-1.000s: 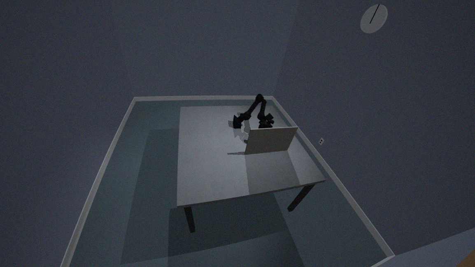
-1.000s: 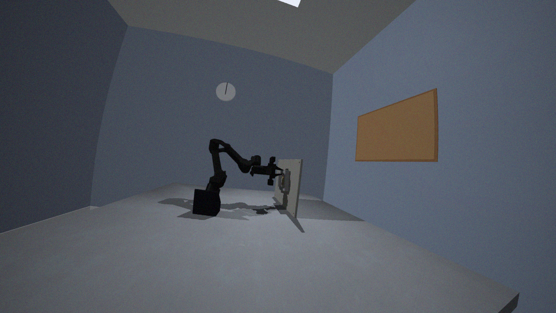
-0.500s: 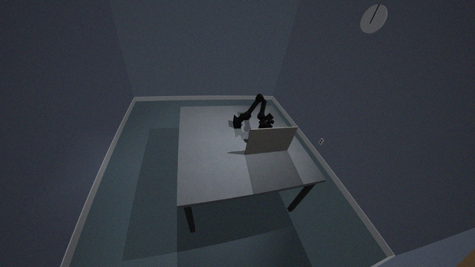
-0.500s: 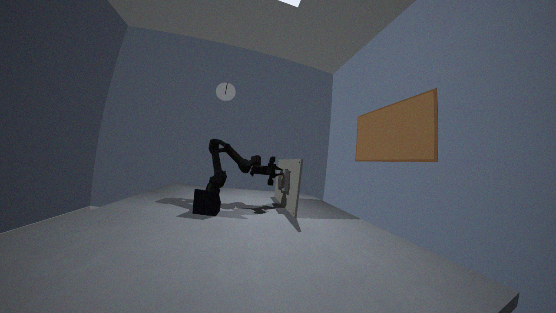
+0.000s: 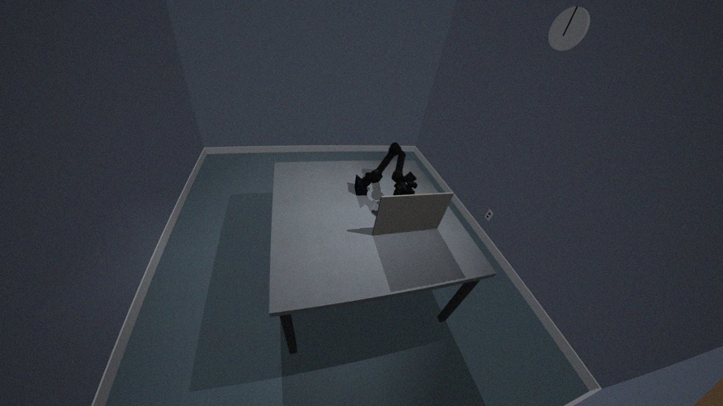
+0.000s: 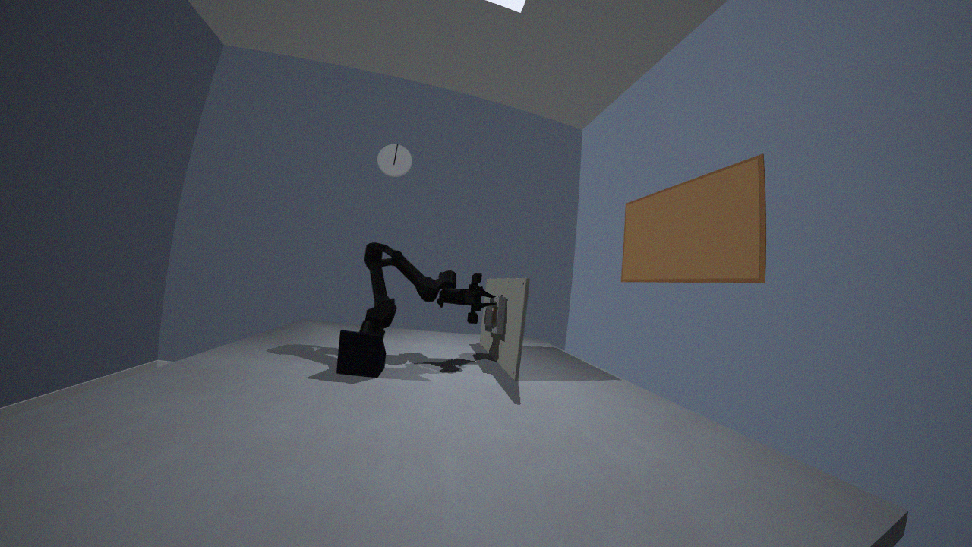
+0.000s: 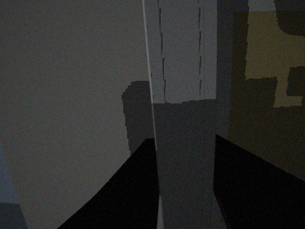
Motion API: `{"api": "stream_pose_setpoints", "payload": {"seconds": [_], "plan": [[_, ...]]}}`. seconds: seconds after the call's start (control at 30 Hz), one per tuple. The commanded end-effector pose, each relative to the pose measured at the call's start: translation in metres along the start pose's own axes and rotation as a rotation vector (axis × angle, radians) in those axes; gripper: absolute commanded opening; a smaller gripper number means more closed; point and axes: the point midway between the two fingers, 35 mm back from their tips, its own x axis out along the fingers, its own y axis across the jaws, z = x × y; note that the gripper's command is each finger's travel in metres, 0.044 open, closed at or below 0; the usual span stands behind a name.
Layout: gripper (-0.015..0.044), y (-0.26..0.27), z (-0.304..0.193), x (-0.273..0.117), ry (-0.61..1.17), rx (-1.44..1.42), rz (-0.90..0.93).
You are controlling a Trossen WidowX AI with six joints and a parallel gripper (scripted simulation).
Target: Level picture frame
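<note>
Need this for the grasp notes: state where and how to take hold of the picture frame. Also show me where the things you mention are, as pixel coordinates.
Grip the picture frame (image 6: pixel 501 318) (image 7: pixel 184 133) by its grey side bar, approaching from the front, fingers straddling it. The bar looks narrow and straight and stands out from the board (image 5: pixel 412 212) (image 6: pixel 514 326) (image 7: pixel 70 95).

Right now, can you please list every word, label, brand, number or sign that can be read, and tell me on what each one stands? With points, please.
No readable text shows in any view.
Wall clock (image 5: pixel 568 28) (image 6: pixel 394 160): one dark hand; no numerals can be made out.
Orange board (image 6: pixel 694 221): no writing to be seen.
Picture frame (image 7: pixel 185 63), held by the end effector (image 7: pixel 180 146): no lettering visible on the part in view.
</note>
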Motion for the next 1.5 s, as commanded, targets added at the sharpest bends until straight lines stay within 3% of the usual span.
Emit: {"api": "stream_pose_setpoints", "payload": {"seconds": [0.0,1.47], "plan": [[0.0,0.0043,0.0003,0.0004,-0.001,0.005,0.008],[0.0,0.0078,0.0015,0.0003,-0.001,0.005,0.008]]}}
